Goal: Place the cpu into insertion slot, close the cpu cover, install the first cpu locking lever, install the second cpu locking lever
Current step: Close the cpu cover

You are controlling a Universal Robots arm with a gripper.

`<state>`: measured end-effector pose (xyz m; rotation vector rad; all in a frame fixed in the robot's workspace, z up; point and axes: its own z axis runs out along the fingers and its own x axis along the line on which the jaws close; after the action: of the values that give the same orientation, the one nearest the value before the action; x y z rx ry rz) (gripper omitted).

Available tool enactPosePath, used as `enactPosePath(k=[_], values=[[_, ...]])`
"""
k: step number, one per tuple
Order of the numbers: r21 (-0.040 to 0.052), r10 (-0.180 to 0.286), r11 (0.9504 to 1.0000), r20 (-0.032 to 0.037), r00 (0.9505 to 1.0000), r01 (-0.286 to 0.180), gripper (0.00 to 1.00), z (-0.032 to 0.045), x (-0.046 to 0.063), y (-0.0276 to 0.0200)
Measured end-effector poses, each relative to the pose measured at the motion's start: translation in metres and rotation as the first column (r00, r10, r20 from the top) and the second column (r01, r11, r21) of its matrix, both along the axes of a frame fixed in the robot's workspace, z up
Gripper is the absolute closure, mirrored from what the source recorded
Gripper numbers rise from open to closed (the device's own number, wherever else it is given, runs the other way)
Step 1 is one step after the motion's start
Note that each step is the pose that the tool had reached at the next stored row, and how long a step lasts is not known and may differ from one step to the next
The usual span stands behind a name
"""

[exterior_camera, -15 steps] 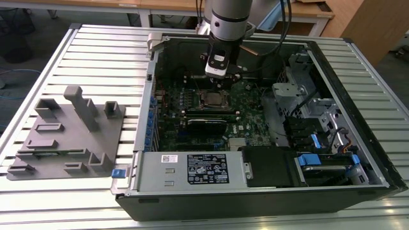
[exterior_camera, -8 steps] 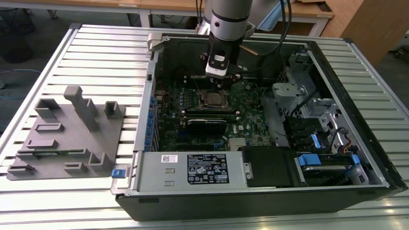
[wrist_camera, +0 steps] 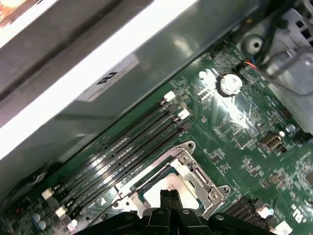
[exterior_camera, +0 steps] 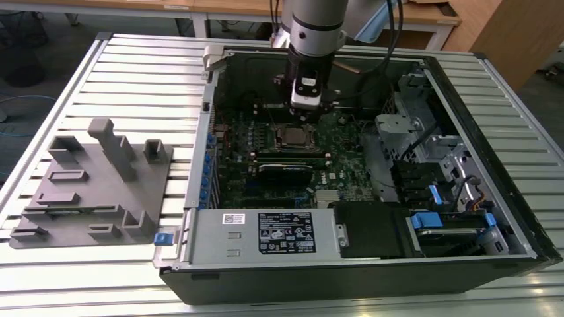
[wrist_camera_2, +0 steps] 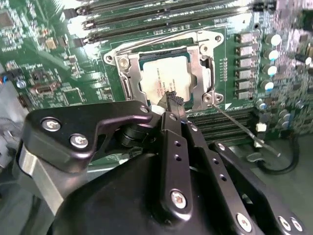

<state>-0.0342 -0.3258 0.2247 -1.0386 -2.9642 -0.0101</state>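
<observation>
Silver-grey chip [wrist_camera_2: 164,73], one, lies flat in the single square socket [wrist_camera_2: 128,87] on the green board [wrist_camera_2: 24,44]. One metal cover [wrist_camera_2: 199,61] lies down around the chip, framing it. One thin wire lever [wrist_camera_2: 239,128] angles out from the socket corner. Gripper [wrist_camera_2: 173,100]: two fingertips pressed together, gripping nothing, just over the chip's edge. Four long black slots [wrist_camera: 128,155] run beside the socket.

We log a green circuit board [wrist_camera_2: 49,63] with long black memory slots [wrist_camera: 127,152]; dull silver-grey square metal cpu [wrist_camera_2: 164,73], dark print on top; shiny silver-grey metal frame cpu cover [wrist_camera_2: 195,68]; matte black metal gripper [wrist_camera_2: 172,100], silver screws; pale ribbed metal table [exterior_camera: 132,66]; grey plastic fixture [exterior_camera: 88,185]; blue plastic clips [exterior_camera: 426,220].
</observation>
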Motion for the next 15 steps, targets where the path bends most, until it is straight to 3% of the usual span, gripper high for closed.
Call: enactPosePath(k=[15], values=[[-0.0002,0.023,0.9997,0.0,0.9997,-0.023,0.89,0.0,0.0,0.0]])
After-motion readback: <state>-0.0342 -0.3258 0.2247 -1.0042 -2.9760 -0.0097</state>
